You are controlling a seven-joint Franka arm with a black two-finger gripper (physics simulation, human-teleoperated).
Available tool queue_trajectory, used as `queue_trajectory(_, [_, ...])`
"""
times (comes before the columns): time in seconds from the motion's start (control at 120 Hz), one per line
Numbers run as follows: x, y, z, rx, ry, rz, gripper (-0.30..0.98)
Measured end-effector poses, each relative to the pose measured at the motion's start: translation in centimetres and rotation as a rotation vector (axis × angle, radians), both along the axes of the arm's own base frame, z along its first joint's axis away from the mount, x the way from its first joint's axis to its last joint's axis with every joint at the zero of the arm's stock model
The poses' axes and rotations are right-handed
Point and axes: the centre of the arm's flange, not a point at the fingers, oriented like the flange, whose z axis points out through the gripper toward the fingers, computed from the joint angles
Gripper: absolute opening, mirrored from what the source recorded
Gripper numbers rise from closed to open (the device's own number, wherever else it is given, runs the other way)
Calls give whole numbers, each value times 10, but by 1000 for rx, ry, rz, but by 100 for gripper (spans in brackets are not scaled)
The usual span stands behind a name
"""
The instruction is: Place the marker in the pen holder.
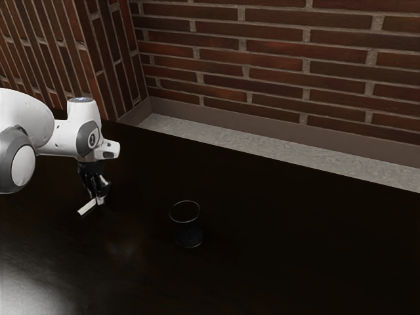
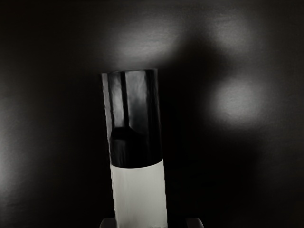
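Black on a near-black tabletop [image 1: 295,262], the gripper [image 1: 100,195] is hard to make out; how far open it is, and whether it has hold of the marker [image 1: 86,208], cannot be told. Marker located at the gripper, outside the pen holder [image 1: 189,237], which stands upright, well apart, toward the exterior view's right. Holder interior too dark to read. Arm [image 1: 65,136] cut off at that view's left edge. Wrist view shows the marker's glossy black end [image 2: 135,118], indistinct in the exterior view; the latter alone shows the brick wall [image 1: 275,59].
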Motion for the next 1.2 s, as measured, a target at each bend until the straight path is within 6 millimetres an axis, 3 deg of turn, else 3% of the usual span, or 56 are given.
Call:
queue_trajectory(0.158, [3,-2,3,6,-11,-16,-2])
queue_trajectory(0.25, [14,-12,35,16,-69,-43,-6])
queue_trajectory(0.308, [25,-45,81,19,-148,-114,-7])
queue_trajectory(0.35, [23,-83,120,23,-221,-188,-8])
queue_trajectory(0.433, [-11,-157,190,58,-398,-345,-9])
queue_trajectory(0.492, [-42,-191,211,88,-519,-418,-10])
queue_trajectory(0.592, [-82,-233,198,112,-701,-514,-10])
queue_trajectory(0.858, [-113,-315,176,71,-1011,-649,-10])
queue_trajectory(0.933, [-118,-328,172,52,-1047,-654,-10])
queue_trajectory(1.2, [-152,-362,127,-23,-1018,-655,-10])
